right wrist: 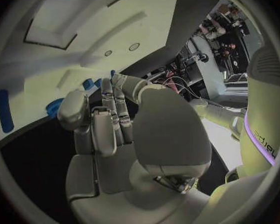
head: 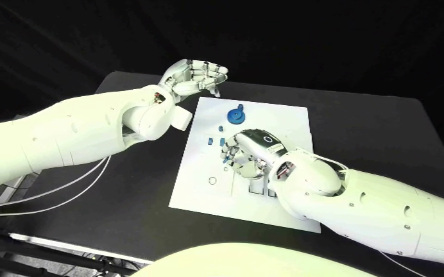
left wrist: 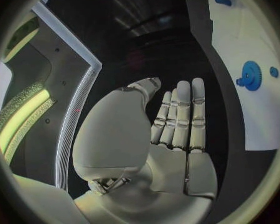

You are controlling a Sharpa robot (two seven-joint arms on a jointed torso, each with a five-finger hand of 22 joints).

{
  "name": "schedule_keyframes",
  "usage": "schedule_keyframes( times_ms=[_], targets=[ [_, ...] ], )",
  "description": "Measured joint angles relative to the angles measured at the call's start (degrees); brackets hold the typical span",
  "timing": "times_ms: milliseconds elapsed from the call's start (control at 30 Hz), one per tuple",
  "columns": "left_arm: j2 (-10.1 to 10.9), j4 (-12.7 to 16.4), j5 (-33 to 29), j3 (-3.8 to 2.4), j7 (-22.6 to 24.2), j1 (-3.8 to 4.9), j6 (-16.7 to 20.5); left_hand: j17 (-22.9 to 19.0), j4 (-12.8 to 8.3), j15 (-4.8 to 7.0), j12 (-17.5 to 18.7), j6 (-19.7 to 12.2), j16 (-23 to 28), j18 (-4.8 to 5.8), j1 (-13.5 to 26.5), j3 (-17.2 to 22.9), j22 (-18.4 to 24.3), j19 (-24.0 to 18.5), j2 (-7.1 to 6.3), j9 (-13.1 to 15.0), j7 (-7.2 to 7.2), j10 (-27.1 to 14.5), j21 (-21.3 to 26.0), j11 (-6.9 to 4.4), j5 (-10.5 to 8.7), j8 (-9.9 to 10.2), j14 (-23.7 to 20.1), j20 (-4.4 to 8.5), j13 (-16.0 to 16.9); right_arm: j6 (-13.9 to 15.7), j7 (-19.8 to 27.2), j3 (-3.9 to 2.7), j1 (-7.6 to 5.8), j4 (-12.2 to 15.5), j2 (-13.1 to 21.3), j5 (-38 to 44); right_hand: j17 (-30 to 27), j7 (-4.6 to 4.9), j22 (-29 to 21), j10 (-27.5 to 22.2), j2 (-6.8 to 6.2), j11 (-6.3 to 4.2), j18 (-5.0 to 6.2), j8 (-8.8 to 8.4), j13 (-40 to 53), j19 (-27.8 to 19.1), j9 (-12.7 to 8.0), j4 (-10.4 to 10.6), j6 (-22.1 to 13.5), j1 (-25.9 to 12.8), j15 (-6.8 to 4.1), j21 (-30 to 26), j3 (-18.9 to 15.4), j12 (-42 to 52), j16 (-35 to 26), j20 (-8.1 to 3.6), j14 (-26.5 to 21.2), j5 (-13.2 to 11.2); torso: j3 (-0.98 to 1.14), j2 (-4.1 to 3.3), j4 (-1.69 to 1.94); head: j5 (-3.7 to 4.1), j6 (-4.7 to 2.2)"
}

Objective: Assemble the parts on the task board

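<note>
Right wrist view: unreadable dark lettering, perhaps a logo, marks the robot's arm (right wrist: 264, 142).

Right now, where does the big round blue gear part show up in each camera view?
Head view: big round blue gear stands near the far end of the white task board, beyond the right robot hand.
Left wrist view: gear on the board's edge.
Right wrist view: gear behind the fingers.
Shared landmark: the white board.
</note>
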State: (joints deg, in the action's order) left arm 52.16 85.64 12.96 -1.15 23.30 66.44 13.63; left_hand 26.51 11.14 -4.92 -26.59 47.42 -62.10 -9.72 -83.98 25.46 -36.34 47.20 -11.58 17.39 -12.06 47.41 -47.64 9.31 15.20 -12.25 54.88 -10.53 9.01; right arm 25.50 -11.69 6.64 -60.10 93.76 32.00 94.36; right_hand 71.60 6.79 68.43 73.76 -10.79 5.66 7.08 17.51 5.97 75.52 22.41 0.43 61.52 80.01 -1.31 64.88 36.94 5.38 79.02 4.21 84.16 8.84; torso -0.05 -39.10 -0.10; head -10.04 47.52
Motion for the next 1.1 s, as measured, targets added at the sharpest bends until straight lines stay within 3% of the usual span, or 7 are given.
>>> schedule_keyframes(
  times_ms=[400, 1100],
  targets=[
    [-0.4, -0.2, -0.1, 0.00, -0.3, 0.01, 0.0, 0.0, 0.0, 0.00, 0.0, 0.0, 0.0, 0.00, 0.0, 0.0, 0.0, 0.0, 0.00, 0.0, 0.00, 0.0, 0.0, 0.00, 0.00, 0.0, 0.0, 0.00, 0.0, -3.0, -1.2, 0.26, 0.48, -0.4, -0.7, 1.9, 0.0, -0.09, 0.0, 0.0, 0.09, -0.02, 0.00, -0.12, 0.1, 0.0, 0.0, 0.0, -0.1, 0.1, -0.04, 0.0, 0.0, -0.2, 0.0, 0.00, 0.0, 0.1, 0.18, 0.05, 0.03, -1.22, 0.92],
    [-0.5, -0.3, -0.1, 0.00, -0.5, 0.01, 0.0, -0.1, 0.0, 0.00, 0.0, 0.0, 0.0, 0.00, 0.0, 0.0, -0.1, 0.0, 0.00, 0.0, 0.00, 0.0, 0.0, 0.00, 0.00, 0.0, 0.0, 0.00, -0.1, -4.7, -3.5, 0.39, 0.87, -1.3, -1.3, 4.2, 0.0, 0.02, 0.1, 0.1, 0.15, -0.10, 0.00, 0.22, 0.0, 0.0, 0.1, -0.1, 0.0, 0.2, -0.12, 0.0, 0.1, -0.5, 0.0, 0.00, -0.1, 0.2, 0.18, 0.08, 0.01, -1.17, 1.32]
  ],
)
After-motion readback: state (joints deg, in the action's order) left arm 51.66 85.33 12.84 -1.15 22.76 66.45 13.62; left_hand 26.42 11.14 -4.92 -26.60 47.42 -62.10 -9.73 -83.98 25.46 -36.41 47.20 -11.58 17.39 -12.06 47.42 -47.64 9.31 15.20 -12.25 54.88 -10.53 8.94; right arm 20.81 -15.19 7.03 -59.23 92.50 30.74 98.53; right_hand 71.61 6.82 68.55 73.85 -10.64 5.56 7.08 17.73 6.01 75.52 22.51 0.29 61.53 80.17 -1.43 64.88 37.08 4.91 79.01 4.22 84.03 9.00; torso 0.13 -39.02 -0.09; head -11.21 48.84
